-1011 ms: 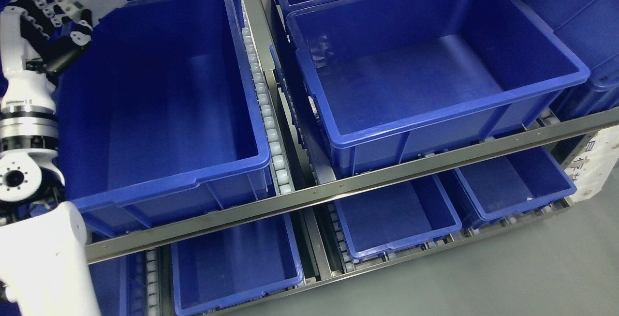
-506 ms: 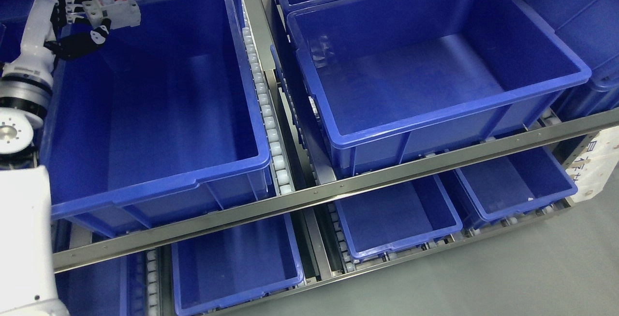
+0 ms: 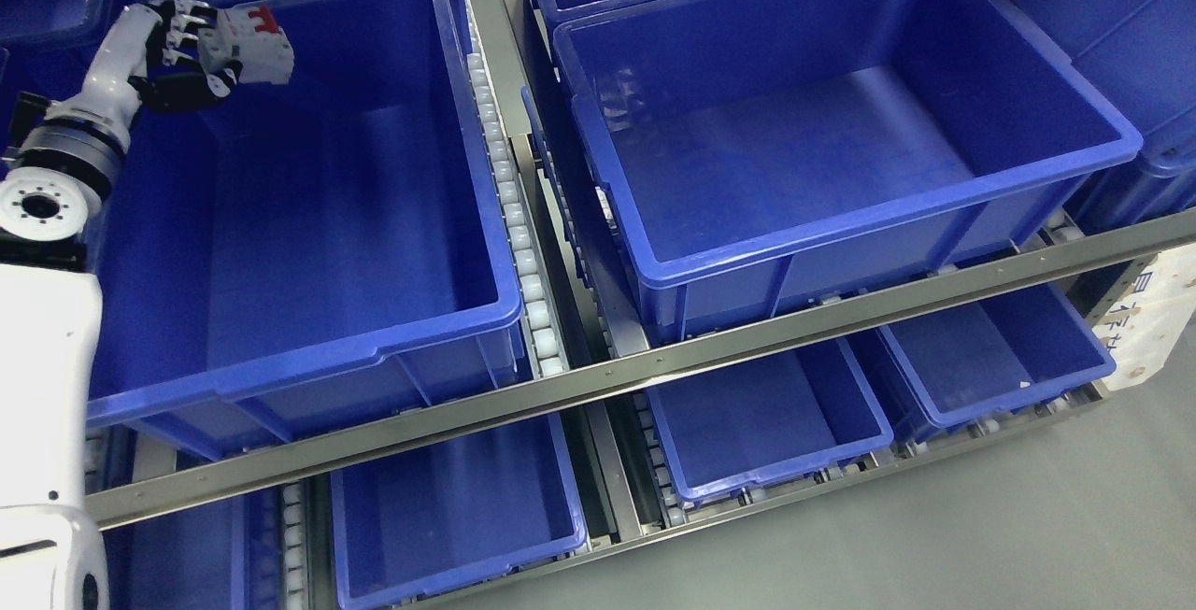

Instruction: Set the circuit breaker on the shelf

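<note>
Head view: we hold the circuit breaker [image 3: 250, 47] over a bin
Our left hand [image 3: 192, 54] grips it tight, up above the back left corner of the big blue bin [image 3: 374, 353] on the shelf [image 3: 654, 367]

head view, high, looking down at shelf bins [image 3: 308, 348]

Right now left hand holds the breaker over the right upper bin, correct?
Not quite. In the head view the left hand holds the breaker, but over the far corner of the left upper bin, not the right one.
</note>
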Tool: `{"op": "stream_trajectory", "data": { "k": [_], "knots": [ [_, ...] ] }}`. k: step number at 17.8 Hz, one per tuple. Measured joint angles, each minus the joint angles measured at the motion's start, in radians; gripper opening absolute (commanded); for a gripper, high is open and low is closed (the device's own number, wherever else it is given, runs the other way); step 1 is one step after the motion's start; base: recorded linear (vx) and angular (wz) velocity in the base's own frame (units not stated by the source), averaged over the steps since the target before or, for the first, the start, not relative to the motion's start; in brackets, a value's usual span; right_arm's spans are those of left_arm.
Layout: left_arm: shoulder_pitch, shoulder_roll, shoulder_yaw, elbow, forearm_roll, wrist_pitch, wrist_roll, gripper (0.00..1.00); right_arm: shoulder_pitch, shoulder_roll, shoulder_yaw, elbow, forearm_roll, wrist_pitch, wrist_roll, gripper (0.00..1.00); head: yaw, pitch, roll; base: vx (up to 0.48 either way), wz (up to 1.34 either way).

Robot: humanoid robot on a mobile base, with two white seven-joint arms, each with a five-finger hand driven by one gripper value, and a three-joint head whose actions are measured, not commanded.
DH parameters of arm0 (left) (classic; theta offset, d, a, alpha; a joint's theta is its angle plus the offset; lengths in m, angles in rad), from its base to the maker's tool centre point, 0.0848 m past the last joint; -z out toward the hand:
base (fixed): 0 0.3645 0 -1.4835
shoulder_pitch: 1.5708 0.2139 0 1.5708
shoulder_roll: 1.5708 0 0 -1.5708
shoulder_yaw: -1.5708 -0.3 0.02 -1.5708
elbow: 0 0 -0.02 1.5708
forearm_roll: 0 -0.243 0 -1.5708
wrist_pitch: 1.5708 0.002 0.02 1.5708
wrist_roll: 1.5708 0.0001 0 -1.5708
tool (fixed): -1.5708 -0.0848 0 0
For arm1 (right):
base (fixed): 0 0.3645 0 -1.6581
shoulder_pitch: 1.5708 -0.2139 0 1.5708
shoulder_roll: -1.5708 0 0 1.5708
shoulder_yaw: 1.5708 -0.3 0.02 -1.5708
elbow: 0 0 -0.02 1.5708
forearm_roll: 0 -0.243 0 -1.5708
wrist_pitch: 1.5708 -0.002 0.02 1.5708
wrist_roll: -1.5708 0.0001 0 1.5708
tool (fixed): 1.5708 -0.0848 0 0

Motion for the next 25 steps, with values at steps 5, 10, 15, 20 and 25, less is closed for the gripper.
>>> {"op": "stream_trajectory", "data": {
  "k": [5, 10, 15, 20, 25],
  "knots": [
    [-0.038, -0.011, -0.066, 0.133, -0.008, -0.001, 0.006, 0.21, 0.000, 0.000, 0.000, 0.000, 0.000, 0.000, -0.001, 1.00, 0.0000, 0.000, 0.000, 0.000, 0.00],
    [-0.087, -0.035, -0.116, 0.233, -0.011, 0.002, 0.021, 0.40, 0.000, 0.000, 0.000, 0.000, 0.000, 0.000, -0.001, 1.00, 0.0000, 0.000, 0.000, 0.000, 0.00],
    [-0.123, -0.048, -0.162, 0.301, -0.012, 0.008, 0.053, 0.67, 0.000, 0.000, 0.000, 0.000, 0.000, 0.000, -0.001, 1.00, 0.0000, 0.000, 0.000, 0.000, 0.00],
    [-0.149, -0.053, -0.191, 0.340, -0.013, 0.008, 0.083, 0.92, 0.000, 0.000, 0.000, 0.000, 0.000, 0.000, -0.004, 1.00, 0.0000, 0.000, 0.000, 0.000, 0.00],
    [-0.237, -0.054, -0.173, 0.356, 0.002, 0.009, 0.139, 0.99, 0.000, 0.000, 0.000, 0.000, 0.000, 0.000, -0.004, 1.00, 0.0000, 0.000, 0.000, 0.000, 0.00]
  ]
}}
